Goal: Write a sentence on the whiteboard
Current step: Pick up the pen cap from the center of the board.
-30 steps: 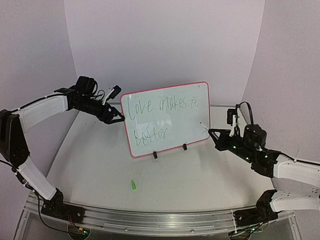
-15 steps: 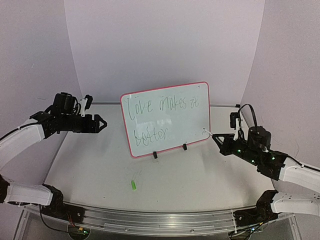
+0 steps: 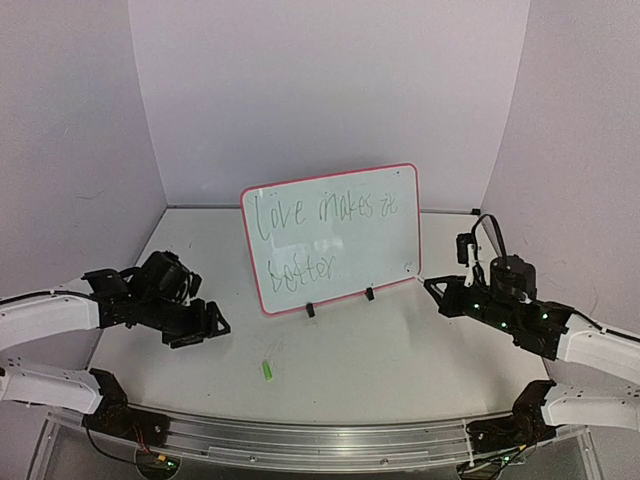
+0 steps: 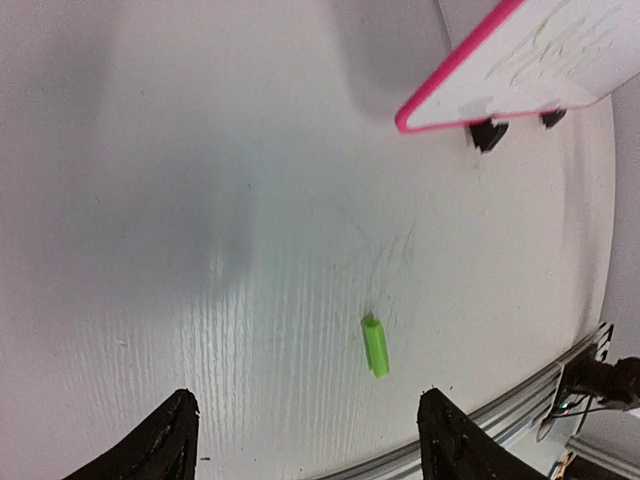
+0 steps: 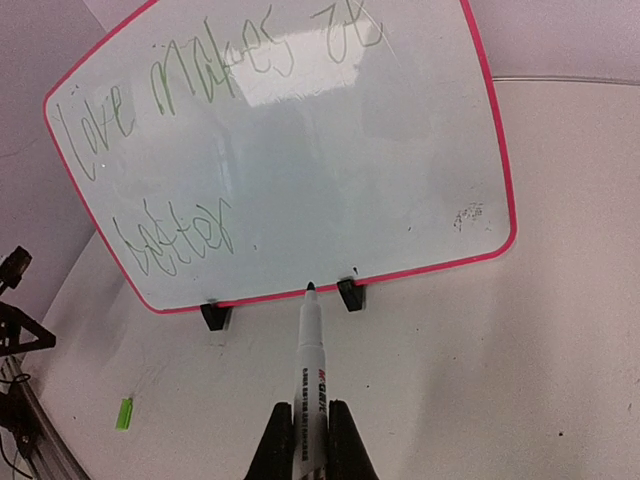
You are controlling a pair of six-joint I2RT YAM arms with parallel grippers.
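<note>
Whiteboard (image 3: 365, 255) stands upright, sentence (image 3: 320, 212) on it; I see right gripper (image 5: 308, 435) pinching the marker (image 5: 308, 360), left gripper (image 4: 305, 440) spread above table (image 3: 400, 350).

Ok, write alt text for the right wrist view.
The whiteboard stands on the table with the sentence "Love makes it better" in green across two lines. The right tool, shut on an uncapped marker, points it toward the board's lower rim; a green cap lies lower left.

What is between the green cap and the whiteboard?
Only bare table with a few faint marks lies between the green cap and the whiteboard, clearest in the left wrist view.
</note>
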